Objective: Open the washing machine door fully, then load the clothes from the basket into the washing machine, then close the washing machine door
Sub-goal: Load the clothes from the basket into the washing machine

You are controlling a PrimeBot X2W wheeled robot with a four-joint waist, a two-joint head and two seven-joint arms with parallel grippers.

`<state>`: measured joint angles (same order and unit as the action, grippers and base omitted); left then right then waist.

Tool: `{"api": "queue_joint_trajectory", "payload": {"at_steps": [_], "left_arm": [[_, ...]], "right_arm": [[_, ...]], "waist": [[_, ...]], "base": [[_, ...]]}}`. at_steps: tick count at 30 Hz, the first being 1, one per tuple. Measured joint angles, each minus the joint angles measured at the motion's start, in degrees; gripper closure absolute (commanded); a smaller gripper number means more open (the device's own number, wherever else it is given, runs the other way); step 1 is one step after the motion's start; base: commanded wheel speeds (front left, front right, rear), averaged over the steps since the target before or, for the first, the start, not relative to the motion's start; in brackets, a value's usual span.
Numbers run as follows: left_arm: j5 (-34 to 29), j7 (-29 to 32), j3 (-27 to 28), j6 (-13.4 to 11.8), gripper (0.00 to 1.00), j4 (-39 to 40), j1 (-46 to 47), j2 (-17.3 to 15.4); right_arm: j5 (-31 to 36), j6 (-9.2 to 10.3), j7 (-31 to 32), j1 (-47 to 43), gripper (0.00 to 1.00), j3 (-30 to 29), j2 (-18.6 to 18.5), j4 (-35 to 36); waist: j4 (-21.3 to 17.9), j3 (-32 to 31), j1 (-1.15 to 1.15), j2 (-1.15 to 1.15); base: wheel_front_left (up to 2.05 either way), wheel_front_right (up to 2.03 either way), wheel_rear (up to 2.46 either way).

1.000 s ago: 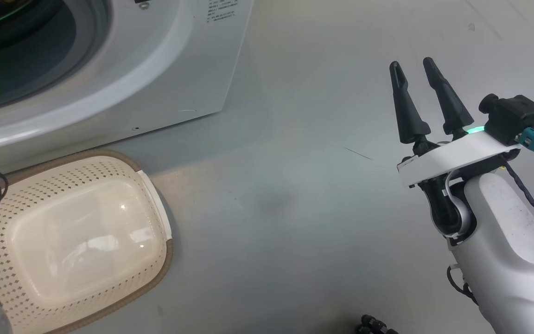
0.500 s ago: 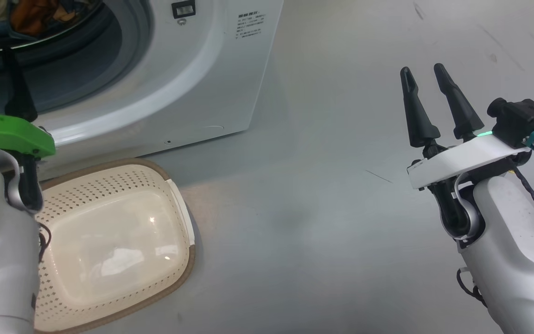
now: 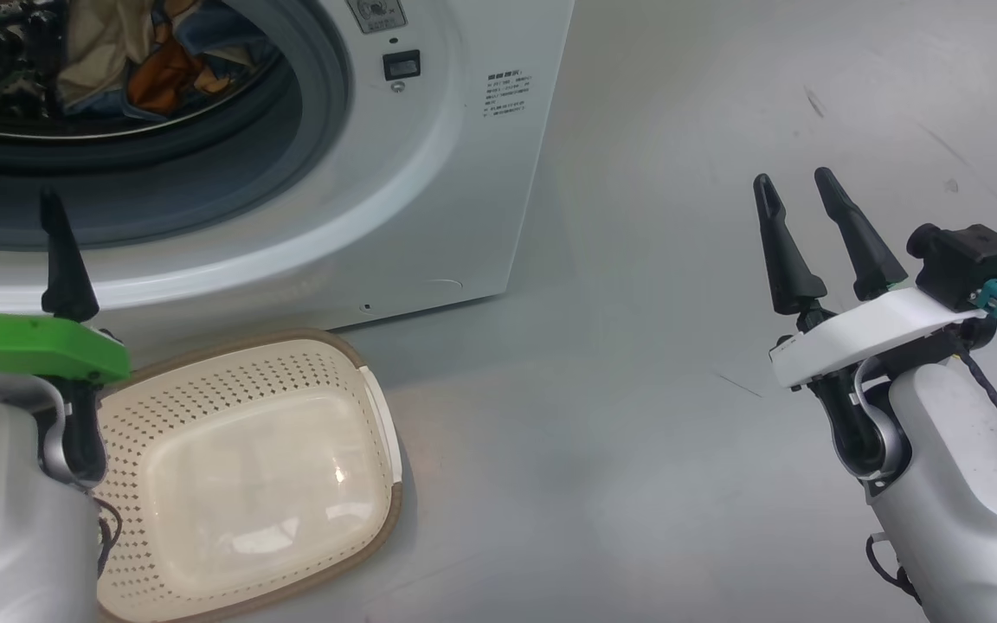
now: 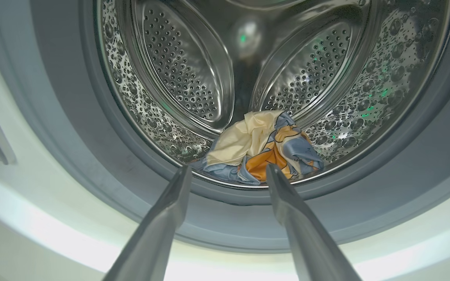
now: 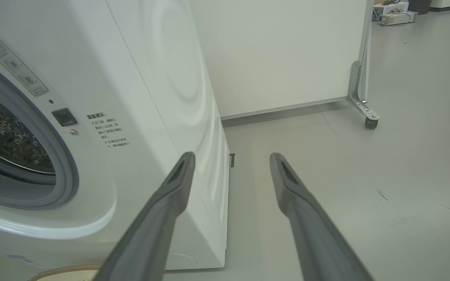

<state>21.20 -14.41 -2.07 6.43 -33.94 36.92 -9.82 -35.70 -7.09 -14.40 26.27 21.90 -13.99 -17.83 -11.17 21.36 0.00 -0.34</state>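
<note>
The washing machine stands at the far left on the grey floor, a white wheeled panel beyond it and the basket just in front. The left gripper, spread wide and holding nothing, points into the drum where the clothes lie; the right gripper, equally wide and empty, hangs well apart on the right. Since a second ago the head camera has shifted, bringing drum and clothes into view.

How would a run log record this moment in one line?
clothes: in washing machine | basket: empty | left gripper: open, facing clothes | right gripper: open, over floor
</note>
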Motion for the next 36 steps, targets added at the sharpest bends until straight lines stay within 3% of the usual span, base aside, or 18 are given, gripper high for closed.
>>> {"api": "queue_joint_trajectory", "payload": {"at_steps": [25,36], "left_arm": [[-1.4,0.0,1.9,0.1,0.0,13.9,-20.6,0.8],[-1.5,0.0,3.4,0.1,0.0,17.6,-28.0,2.7]], "right_arm": [[-0.7,0.0,0.0,-5.2,0.0,1.7,-0.9,-2.3],[-1.2,0.0,0.0,-7.5,0.0,3.4,-1.7,-2.6]], "waist": [[5.4,-10.8,0.0,0.0],[6.7,-14.5,0.0,0.0]], "base": [[0.0,0.0,0.0],[0.0,0.0,0.0]]}}
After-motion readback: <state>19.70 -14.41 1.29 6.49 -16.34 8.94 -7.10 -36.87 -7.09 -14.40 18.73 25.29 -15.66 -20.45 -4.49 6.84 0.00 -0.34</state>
